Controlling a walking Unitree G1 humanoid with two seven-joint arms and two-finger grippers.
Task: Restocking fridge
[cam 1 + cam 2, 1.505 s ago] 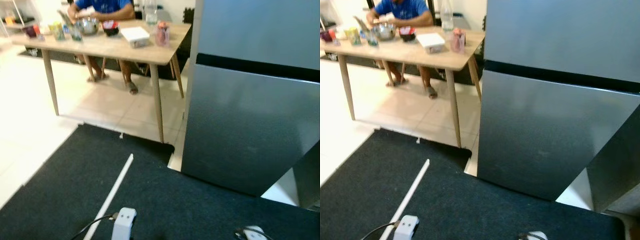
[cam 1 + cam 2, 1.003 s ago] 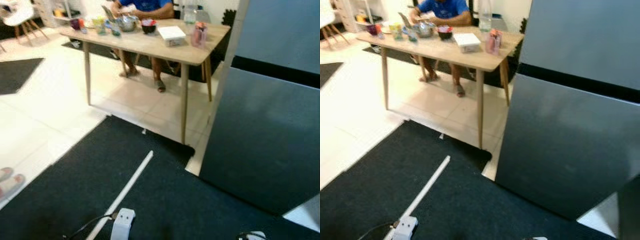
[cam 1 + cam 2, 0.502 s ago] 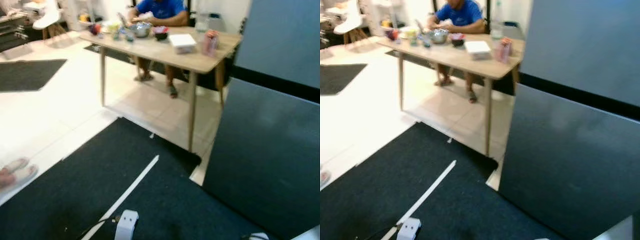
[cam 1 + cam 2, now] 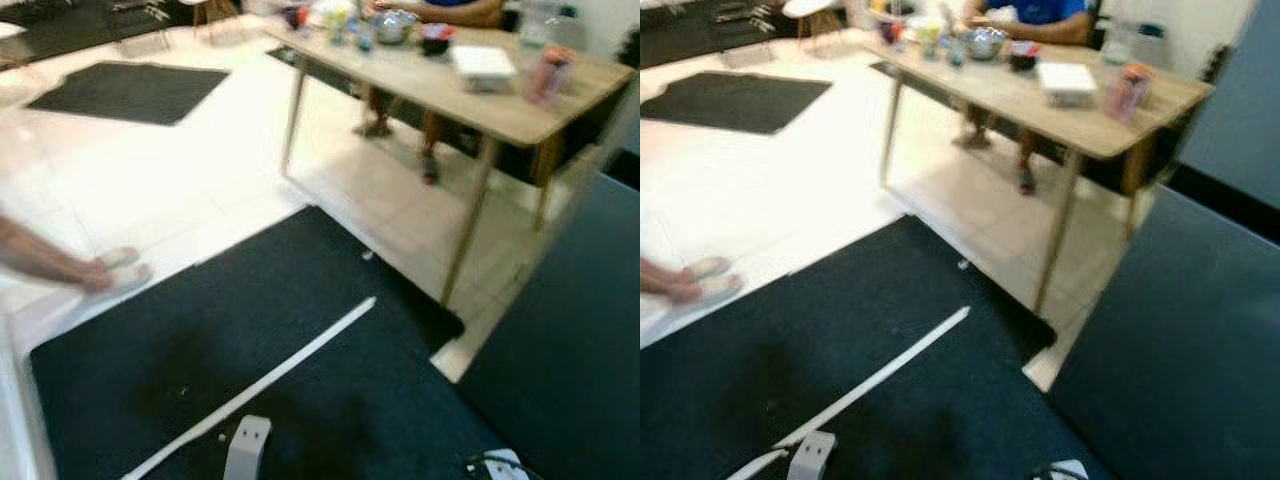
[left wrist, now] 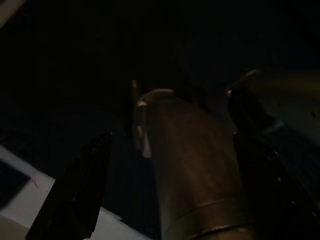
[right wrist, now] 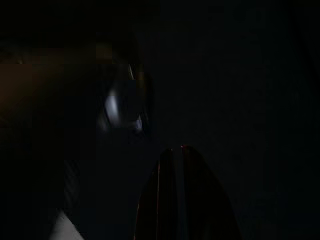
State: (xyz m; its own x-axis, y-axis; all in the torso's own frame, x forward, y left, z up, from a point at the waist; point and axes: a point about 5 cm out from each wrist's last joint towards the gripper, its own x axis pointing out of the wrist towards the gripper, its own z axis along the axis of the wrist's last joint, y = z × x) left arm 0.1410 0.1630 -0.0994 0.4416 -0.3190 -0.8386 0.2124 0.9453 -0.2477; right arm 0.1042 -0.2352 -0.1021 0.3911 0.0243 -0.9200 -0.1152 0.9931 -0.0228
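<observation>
From the left eye, the picture is blurred. A dark mat (image 4: 250,330) covers the floor in front, crossed by a white strip (image 4: 270,385) that runs aslant. At the bottom edge the silver left arm (image 4: 246,450) hangs low over the mat, and a bit of the right arm (image 4: 500,466) shows with a black cable beside it. The dark face of the fridge (image 4: 570,350) stands at the right, door shut. Beyond the mat, on pale tiles, stands a wooden desk (image 4: 455,85); on it a metal bowl (image 4: 393,24), a small dark bowl (image 4: 436,38), a flat white box (image 4: 483,62) and a pinkish jar (image 4: 548,72). What the bowls and jar hold cannot be told. A person's sandalled feet (image 4: 400,145) rest under the desk, and another person's foot (image 4: 105,270) in a pale slipper shows at the left.

The right eye gives the same scene: a person in a blue shirt (image 4: 1040,12) sits behind the desk, and a second dark mat (image 4: 730,100) lies farther off.

The left wrist view is very dark. Two black fingers (image 5: 75,192) stand well apart, open, with a dull metal cylinder (image 5: 192,165) between them; whether they touch it cannot be told.

The right wrist view is almost black: two fingers show faintly, close together.
</observation>
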